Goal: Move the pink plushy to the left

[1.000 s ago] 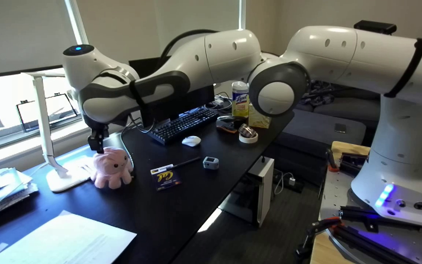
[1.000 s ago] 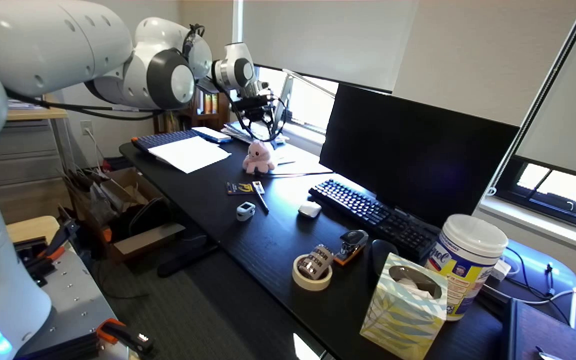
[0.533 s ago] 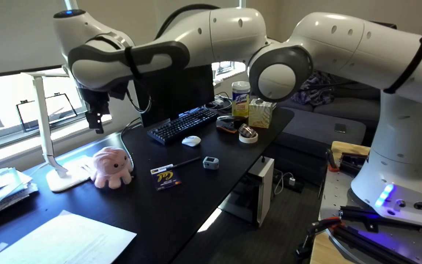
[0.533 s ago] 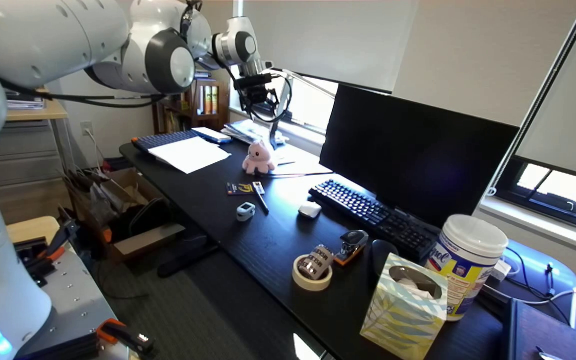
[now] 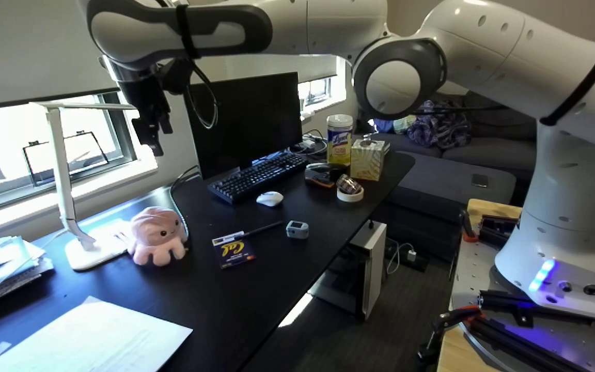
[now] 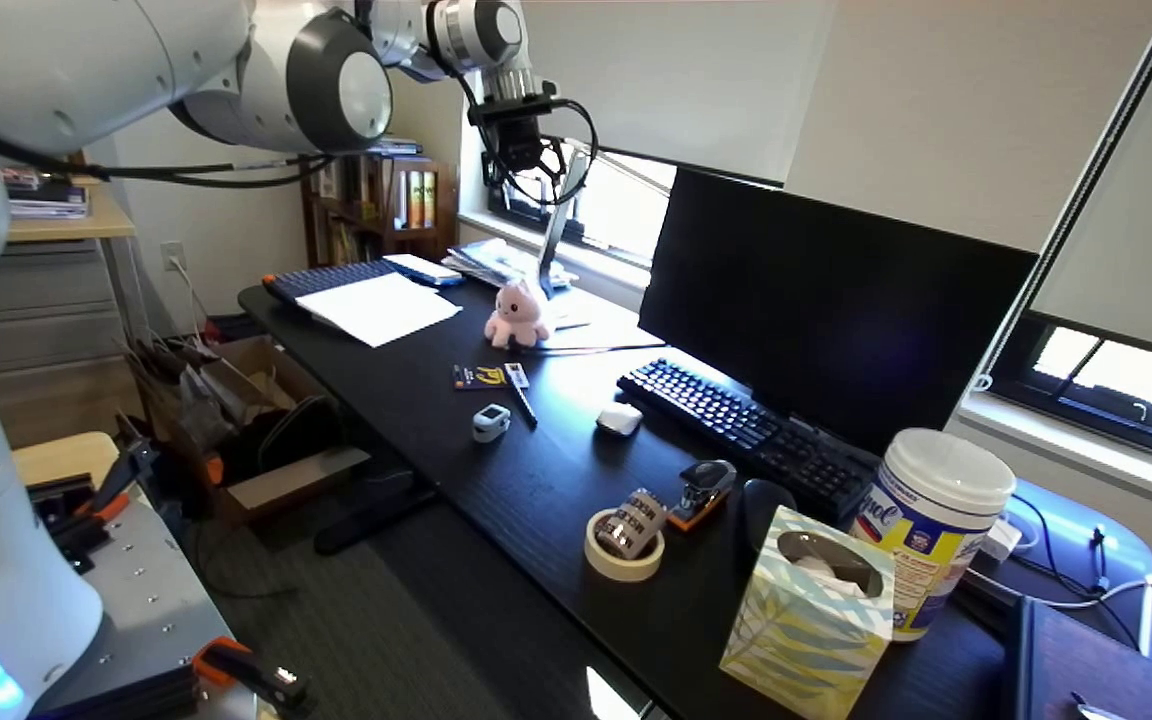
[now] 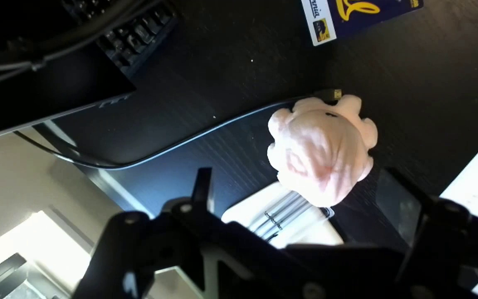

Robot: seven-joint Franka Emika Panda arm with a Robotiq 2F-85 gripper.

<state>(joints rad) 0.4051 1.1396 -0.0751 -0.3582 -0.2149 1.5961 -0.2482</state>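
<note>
Printed paper (image 5: pixel 91 338): lay flat in the foreground of an exterior view, on a black tabletop (image 5: pixel 209 294). Pink octopus plushy (image 5: pixel 158 235): stood upright on the tabletop beyond the paper, just beside the base of a white desk lamp (image 5: pixel 63 178). Hand (image 7: pixel 299 193): hung above the plushy, well apart from it, fingers spread wide in the wrist view. White mouse (image 5: pixel 270 199): lay farther back. Black keyboard (image 5: pixel 259 176): lay beyond the mouse. Black monitor (image 5: pixel 248 124): stood behind the keyboard.
</note>
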